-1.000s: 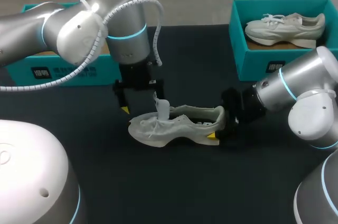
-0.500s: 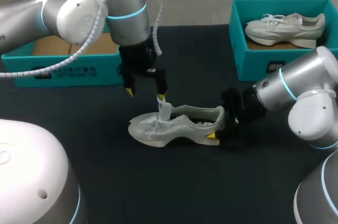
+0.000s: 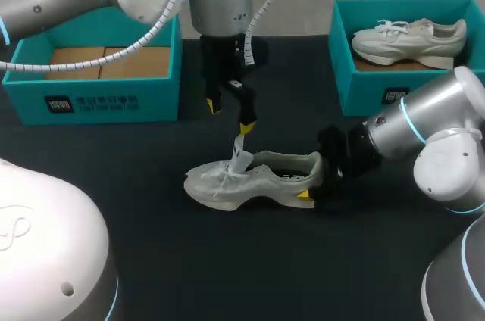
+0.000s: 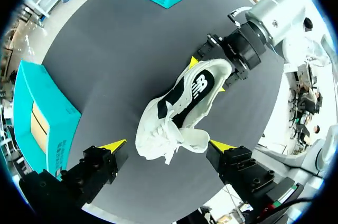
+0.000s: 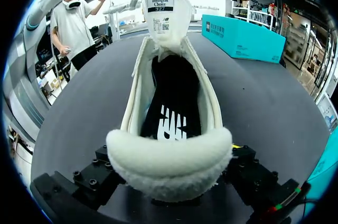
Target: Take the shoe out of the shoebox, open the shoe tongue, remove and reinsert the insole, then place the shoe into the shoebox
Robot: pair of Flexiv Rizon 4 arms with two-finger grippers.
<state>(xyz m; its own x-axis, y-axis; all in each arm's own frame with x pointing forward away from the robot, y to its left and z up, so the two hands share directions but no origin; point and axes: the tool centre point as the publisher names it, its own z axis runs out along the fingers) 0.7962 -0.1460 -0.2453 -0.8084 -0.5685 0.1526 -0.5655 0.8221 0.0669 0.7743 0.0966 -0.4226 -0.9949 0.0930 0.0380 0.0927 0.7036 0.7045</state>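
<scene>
A pale mesh shoe (image 3: pixel 250 179) lies on its sole on the black table, toe to the left. Its tongue (image 3: pixel 240 156) stands pulled up, and the black insole (image 5: pixel 174 113) with a white logo lies inside. My right gripper (image 3: pixel 313 179) is shut on the heel (image 5: pixel 169 160), one finger on each side. My left gripper (image 3: pixel 230 115) hangs open above the tongue, touching nothing; in the left wrist view the laces (image 4: pixel 166 147) lie well below its spread tips. The teal shoebox (image 3: pixel 114 101) at the back left holds only a cardboard insert.
A second teal shoebox (image 3: pixel 345 71) at the back right holds another pale shoe (image 3: pixel 409 37). Bare black table lies in front of the shoe and between the two boxes.
My left gripper has risen and shifted back and to the right. The tongue stays upright. The right arm and the shoe have not moved.
</scene>
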